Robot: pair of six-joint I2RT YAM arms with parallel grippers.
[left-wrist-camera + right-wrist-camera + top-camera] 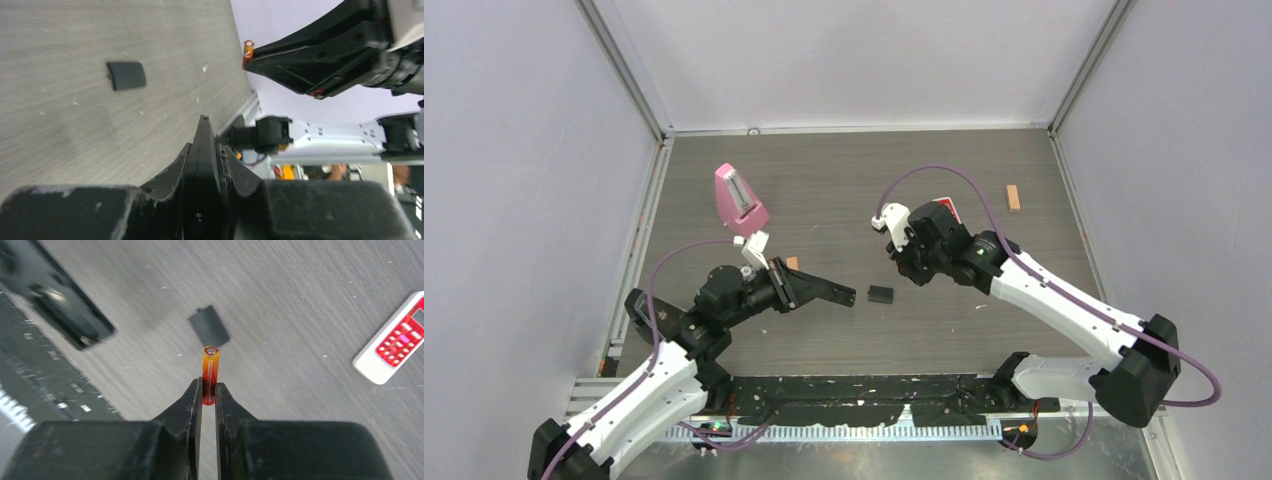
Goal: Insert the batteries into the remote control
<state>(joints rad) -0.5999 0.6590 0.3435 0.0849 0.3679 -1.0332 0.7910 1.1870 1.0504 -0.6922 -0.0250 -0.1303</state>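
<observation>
- We are pinching a battery [210,371] in the right gripper's [209,390] jaws above the table [844,190].
- The left gripper's [205,150] jaws are clamping the black remote [832,292]; we are aiming for square, gentle seating.

Low in the view, the right gripper [209,386] has its two black fingers pinched on the lower end of a battery [210,364]. It is a slim orange-red cylinder that sticks straight out past the fingertips, ringed end cap facing away. Just beyond that cap a small dark flat cover [209,326] lies tilted on the grey wood-grain table [300,285]. Cap and cover do not touch. A white remote [395,340] with a red keypad lies at the right edge, partly cut off. At the upper left is a long black slab [60,300], too blurred to identify.
</observation>
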